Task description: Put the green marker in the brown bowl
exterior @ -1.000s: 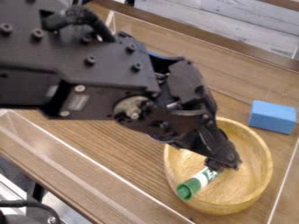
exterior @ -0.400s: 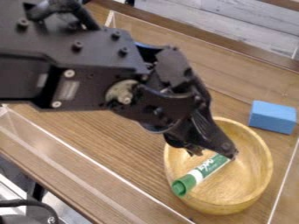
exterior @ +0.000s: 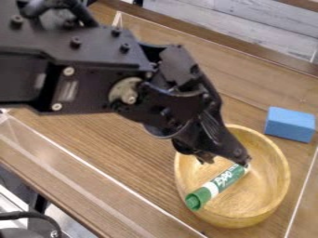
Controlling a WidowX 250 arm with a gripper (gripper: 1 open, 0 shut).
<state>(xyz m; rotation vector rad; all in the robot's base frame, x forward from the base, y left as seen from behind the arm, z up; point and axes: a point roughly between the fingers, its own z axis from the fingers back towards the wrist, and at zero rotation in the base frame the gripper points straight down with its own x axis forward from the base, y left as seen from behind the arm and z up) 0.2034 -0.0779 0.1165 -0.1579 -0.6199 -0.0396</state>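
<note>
Already green marker (exterior: 213, 188) inside brown bowl (exterior: 276, 181)

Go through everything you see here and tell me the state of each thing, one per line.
green marker: lying tilted inside the bowl, cap end toward the near rim
brown bowl: upright on the table, holding the marker
gripper: shut, tip over the bowl at the marker's upper end; contact unclear
blue block: resting on the table beside the bowl, outside it
</note>
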